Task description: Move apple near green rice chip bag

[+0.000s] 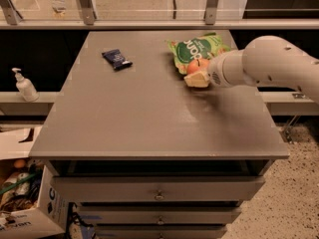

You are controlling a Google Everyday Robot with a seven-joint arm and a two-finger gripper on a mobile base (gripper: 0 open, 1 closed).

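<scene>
The red-orange apple is on the grey table at the back right, touching the front edge of the green rice chip bag. The bag lies flat with its dark round logo and white lettering facing up. My gripper reaches in from the right on a thick white arm. Its tip is right at the apple, with its beige end covering the apple's lower front. The apple's underside is hidden.
A small dark blue wrapped packet lies at the back left of the table. A soap dispenser stands on a ledge to the left. An open cardboard box with clutter sits on the floor at lower left. Drawers are below the tabletop.
</scene>
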